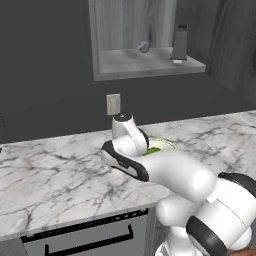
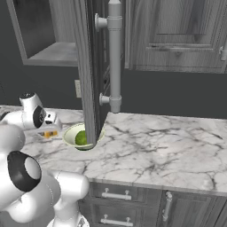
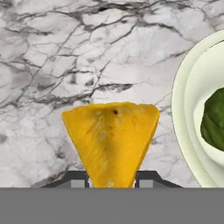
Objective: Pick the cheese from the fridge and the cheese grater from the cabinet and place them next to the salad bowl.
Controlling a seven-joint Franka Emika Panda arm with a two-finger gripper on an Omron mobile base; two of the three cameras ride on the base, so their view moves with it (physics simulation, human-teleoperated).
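The small yellow-orange wedge-shaped cheese block (image 3: 110, 142) sits low centre in the hand view, pinched at its narrow end between the two dark fingertips (image 3: 78, 180) of the end effector (image 3: 111, 181), which is clamped on the cheese. Judged rigid and light, slightly waxy so could slip; the tapering sides mean a pinch tends to squeeze it outward, so a hold nearer the mid-body across the flat faces looks safer than the tip. Not fragile, but hard pads could dent it. The wedge's long axis runs bottom to top of the hand view: narrow end down at the fingers, broad rounded edge toward the upper part of the frame, over the white grey-veined marble surface (image 3: 65, 61). Cannot tell whether it touches the surface or hangs just above it. At the right edge of the hand view is the shallow round pale cream salad bowl (image 3: 186, 127) with a green leafy ball (image 3: 214, 118), near the cheese but apart. In the right base view the cheese shows as a small orange bit (image 2: 49, 133) at left, just left of the bowl (image 2: 68, 133). The upright tapered grey metal cheese grater with dark handle (image 1: 180, 44) stands on the pale shelf floor of the open grey wood-grain cabinet (image 1: 150, 65), upper centre-right of the left base view, long axis vertical, handle up; likely stiff and light, best taken by the body sides or handle.
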